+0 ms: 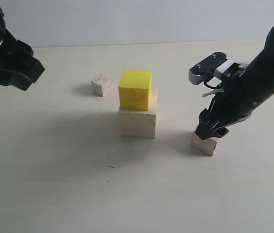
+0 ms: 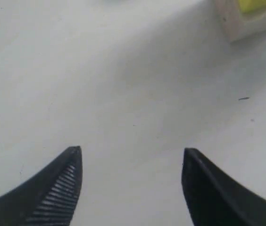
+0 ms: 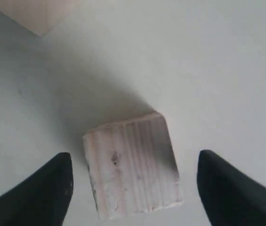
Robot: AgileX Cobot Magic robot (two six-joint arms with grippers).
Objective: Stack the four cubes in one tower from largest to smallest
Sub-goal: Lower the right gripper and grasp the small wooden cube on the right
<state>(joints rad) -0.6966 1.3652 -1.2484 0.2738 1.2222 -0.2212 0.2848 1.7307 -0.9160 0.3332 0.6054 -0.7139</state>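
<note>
The pale counter [image 1: 54,184] carries everything, and two black arms reach in over it from either side. The right arm [image 1: 258,82] slants down from the upper right, and its right hand [image 1: 209,132] is low over the counter. The left arm [image 1: 6,53] hangs at the upper left, well apart from all the cubes. Its left hand [image 2: 133,149] is spread above bare counter with nothing between its ribbed fingers [image 2: 64,183]. Near the middle stands the large pale wood cube [image 1: 137,124], flat on the counter. The yellow cube [image 1: 135,89] sits on top of it, set toward the back and a little to the left, so a strip of wood shows along the front and right edges. The tower is thus two cubes high. To the right of it, apart from the large cube, the small wood cube [image 1: 204,143] rests on the counter, turned slightly off square. The right hand is spread wide around it: in the right wrist view a dark finger stands on each side of the cube, with a gap of counter between each finger and the wood, so nothing is pinched. The smallest wood cube [image 1: 101,84] lies on its own, just behind and to the left of the stack, touching nothing.
</note>
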